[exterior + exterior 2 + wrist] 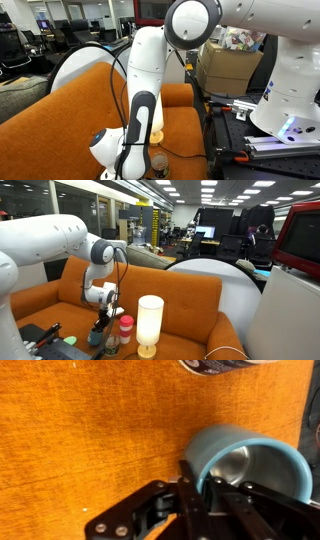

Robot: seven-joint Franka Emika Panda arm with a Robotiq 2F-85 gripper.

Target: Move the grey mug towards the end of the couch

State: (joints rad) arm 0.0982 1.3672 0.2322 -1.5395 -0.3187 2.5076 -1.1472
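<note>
The grey mug (pixel 252 463) is held in the gripper, low over the seat of the orange couch (pixel 60 300). It is near the glowing cream cylinder lamp (pixel 150 322), with the red-and-white tumbler (pixel 125 328) between it and the lamp. The arm reaches down onto that spot from above, and the mug is out of frame in one exterior view and only partly covered by the gripper in the other. In the wrist view, the Robotiq gripper (pixel 203 482) takes the mug by its wall rather than around the body. One finger sits outside the wall and the other dips inside the rim, and they appear pressed together on the thin wall between them. That grip probably suits the crowding: the tumbler stands just beside the mug on its lamp side, leaving little room for a wide grasp around the body. A rim pinch also keeps the fingers away from the soft upholstery. The mug is held close to the fabric and moves with the gripper. The step in hand seems to be carrying the mug away from the lamp towards the couch's end. The likeliest risks are the mug tilting in the pinch or clipping the tumbler.
</note>
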